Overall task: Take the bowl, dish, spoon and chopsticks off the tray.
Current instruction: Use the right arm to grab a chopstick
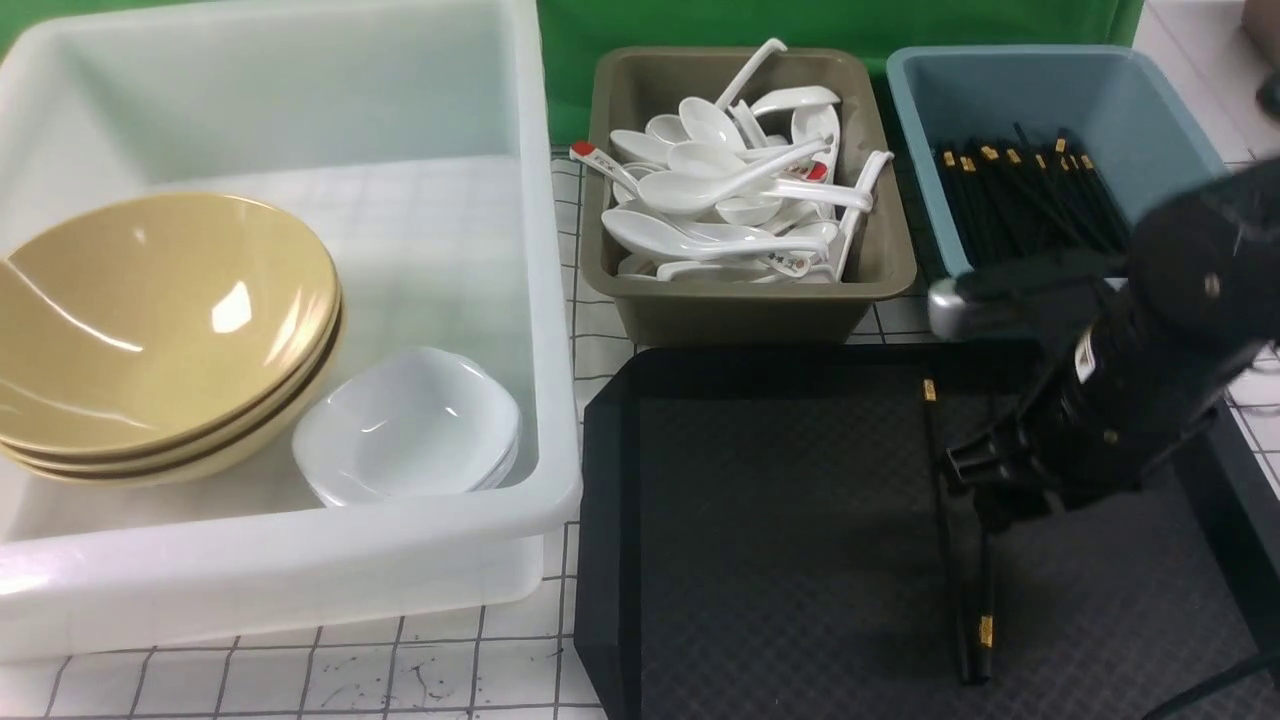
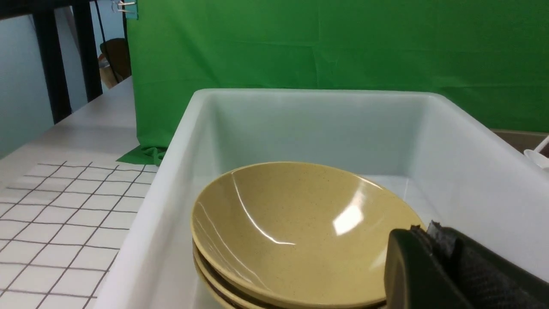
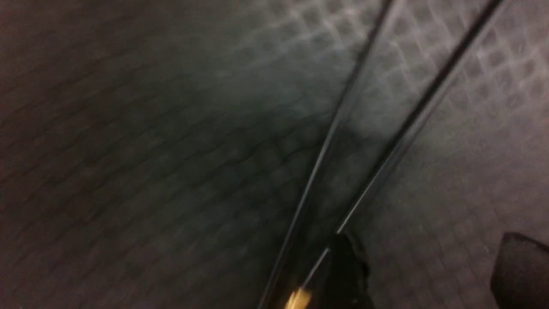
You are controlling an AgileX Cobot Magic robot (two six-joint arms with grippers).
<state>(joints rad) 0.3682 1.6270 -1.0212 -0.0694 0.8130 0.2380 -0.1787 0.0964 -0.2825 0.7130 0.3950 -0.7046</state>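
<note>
Right hand (image 3: 433, 268), fingers apart above thin black gold-banded chopsticks (image 1: 960, 590) on the black textured plastic tray (image 1: 780, 520); it should straddle both sticks before closing.

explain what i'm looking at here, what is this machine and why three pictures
It is a robot with two arms, each ending in a gripper. The wide picture looks forward from between the arms; the other two come from cameras on its wrists. A white tub holds tan bowls and white dishes, an olive tub holds spoons, a blue tub holds spare chopsticks. One pair of chopsticks lies on the black tray. The right gripper is open, low over them, gripping nothing yet. The left gripper is near the bowls; it is shut, holding nothing.
</note>
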